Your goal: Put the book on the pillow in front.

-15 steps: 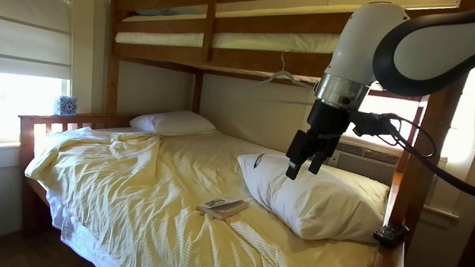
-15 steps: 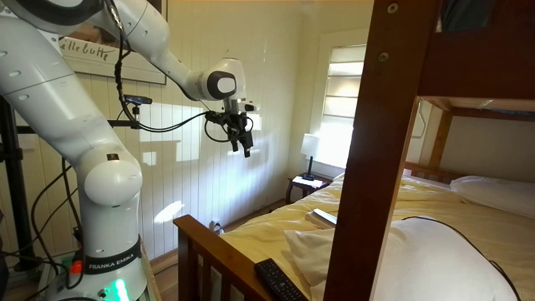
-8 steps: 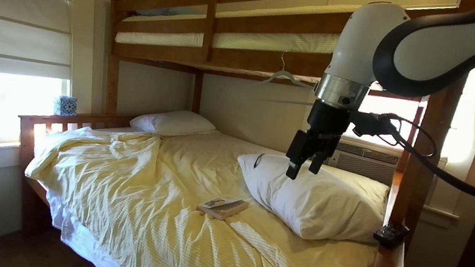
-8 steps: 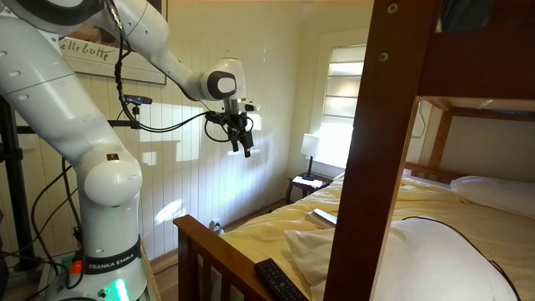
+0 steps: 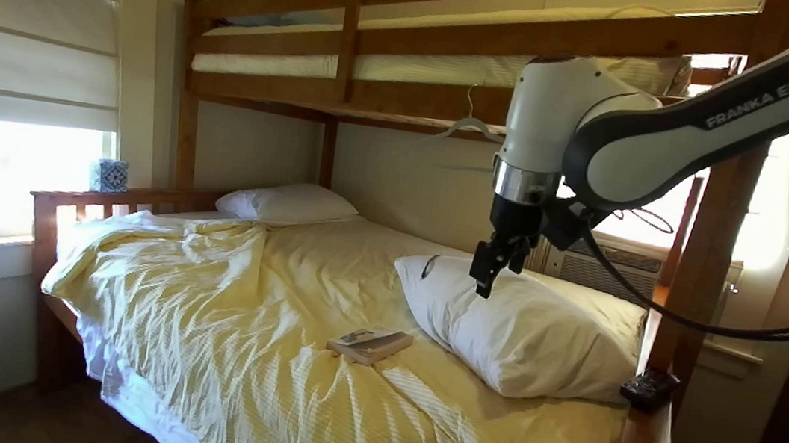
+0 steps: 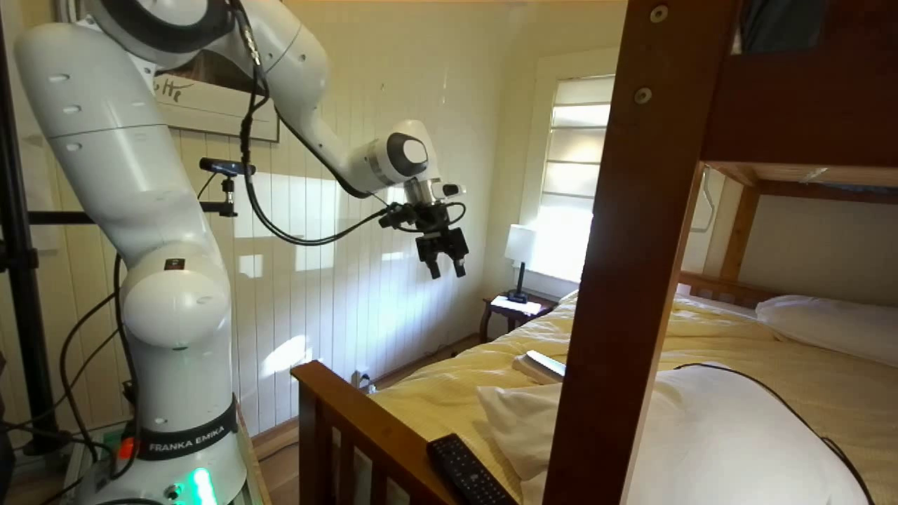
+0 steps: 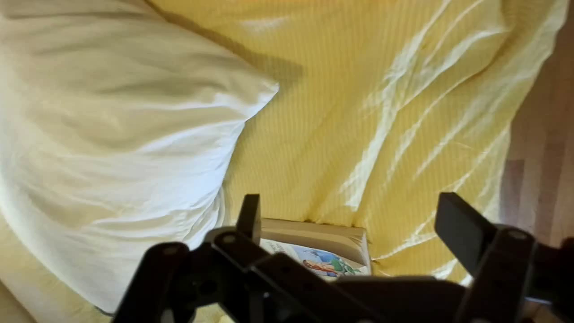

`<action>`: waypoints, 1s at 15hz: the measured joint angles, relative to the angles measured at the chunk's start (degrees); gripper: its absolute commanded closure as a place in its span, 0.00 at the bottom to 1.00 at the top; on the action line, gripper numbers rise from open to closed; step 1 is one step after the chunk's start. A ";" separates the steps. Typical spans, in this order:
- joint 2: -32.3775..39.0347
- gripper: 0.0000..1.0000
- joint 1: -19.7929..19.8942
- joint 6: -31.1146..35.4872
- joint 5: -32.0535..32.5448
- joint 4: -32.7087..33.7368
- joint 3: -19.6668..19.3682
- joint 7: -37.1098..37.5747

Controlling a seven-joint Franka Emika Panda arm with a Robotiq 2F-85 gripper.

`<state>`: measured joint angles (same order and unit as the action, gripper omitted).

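The book (image 7: 320, 256) lies well below the fingers (image 7: 462, 231), which stand wide apart.

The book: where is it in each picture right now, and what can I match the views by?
In an exterior view: the book lies lower middle, on the yellow bedspread.
In an exterior view: the book is low, right of centre, just left of the bedpost.
Wrist view: the book is low, just right of centre, partly hidden by the gripper.
Shared landmark: the large white pillow, near the book in all three.
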<state>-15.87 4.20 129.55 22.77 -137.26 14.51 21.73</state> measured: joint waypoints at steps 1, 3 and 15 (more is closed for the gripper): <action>3.00 0.00 0.49 -0.32 3.95 2.15 -0.01 0.70; 9.38 0.00 0.51 -2.05 11.15 7.49 -0.03 2.31; 28.55 0.00 -6.48 -11.56 25.93 27.93 -4.71 11.74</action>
<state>12.68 -2.28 117.99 48.71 -109.33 9.80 33.47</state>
